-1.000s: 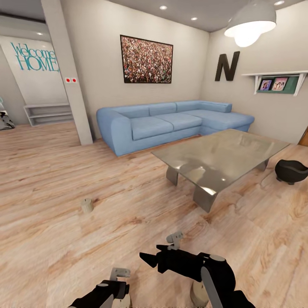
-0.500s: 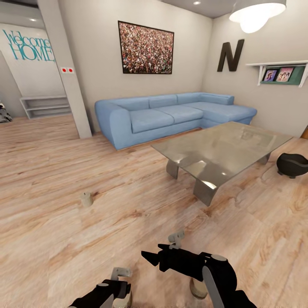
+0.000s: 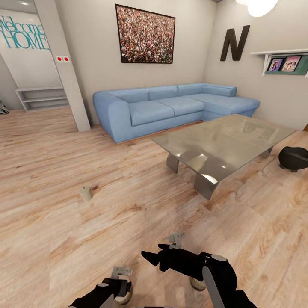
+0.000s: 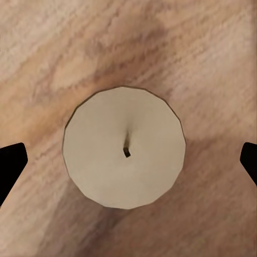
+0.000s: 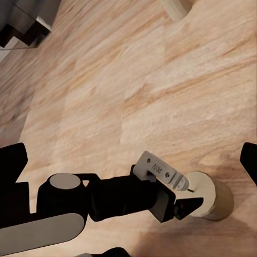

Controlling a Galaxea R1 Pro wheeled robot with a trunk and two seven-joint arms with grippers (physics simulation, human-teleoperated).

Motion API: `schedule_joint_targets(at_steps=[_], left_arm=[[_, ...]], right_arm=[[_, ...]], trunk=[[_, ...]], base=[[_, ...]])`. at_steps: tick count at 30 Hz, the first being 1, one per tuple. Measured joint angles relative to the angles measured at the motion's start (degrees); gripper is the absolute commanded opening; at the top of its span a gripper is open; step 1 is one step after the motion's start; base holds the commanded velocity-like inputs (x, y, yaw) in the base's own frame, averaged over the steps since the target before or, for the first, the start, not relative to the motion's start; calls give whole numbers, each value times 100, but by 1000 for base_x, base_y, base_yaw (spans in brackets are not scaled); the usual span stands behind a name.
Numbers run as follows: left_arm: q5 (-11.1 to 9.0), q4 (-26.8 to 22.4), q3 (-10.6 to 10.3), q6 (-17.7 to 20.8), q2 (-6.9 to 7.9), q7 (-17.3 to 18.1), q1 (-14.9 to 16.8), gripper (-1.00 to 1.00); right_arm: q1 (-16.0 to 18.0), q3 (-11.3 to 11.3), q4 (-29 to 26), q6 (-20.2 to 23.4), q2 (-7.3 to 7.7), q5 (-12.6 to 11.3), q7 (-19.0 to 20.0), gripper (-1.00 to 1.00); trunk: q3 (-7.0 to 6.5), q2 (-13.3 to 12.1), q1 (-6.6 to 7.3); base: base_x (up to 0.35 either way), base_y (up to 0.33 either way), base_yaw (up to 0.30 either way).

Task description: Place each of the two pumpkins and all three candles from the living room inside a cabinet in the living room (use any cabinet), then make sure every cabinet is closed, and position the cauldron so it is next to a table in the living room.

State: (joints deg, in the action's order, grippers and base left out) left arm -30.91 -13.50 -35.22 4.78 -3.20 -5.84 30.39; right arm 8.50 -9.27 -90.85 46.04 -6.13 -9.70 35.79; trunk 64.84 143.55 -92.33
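Three pale candles stand on the wooden floor. One candle [image 3: 85,193] stands alone to the left. A second candle [image 4: 125,147] sits straight below my left gripper [image 3: 119,285], whose fingertips [image 4: 10,167] are spread wide on either side of it, open and not touching. That same candle [image 5: 210,198] and the left gripper [image 5: 182,206] over it show in the right wrist view. The third candle [image 3: 197,283] peeks out beside my right forearm. My right gripper [image 3: 154,255] hangs open above the floor, holding nothing. The black cauldron [image 3: 294,158] sits right of the glass table [image 3: 226,141]. Pumpkins and cabinet are out of view.
A blue corner sofa [image 3: 171,109] stands along the back wall behind the table. A grey pillar [image 3: 64,64] rises at the left, with low white shelves [image 3: 42,97] beyond it. Another candle [image 5: 175,6] shows at the edge of the right wrist view.
The whole head picture has shifted, so the camera has moved; room things sit higher in the picture. Both arms keep their pose. More of the candle under the left gripper shows.
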Motion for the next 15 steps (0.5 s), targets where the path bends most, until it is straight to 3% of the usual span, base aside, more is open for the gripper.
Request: schedule_joint_targets(at_steps=[15], left_arm=[[-2, 17, 2, -238, 0, 5, 0, 100]], right_arm=[[0, 0, 3, 4, 0, 7, -3, 100]], trunk=[[0, 0, 0]], base=[[0, 0, 0]])
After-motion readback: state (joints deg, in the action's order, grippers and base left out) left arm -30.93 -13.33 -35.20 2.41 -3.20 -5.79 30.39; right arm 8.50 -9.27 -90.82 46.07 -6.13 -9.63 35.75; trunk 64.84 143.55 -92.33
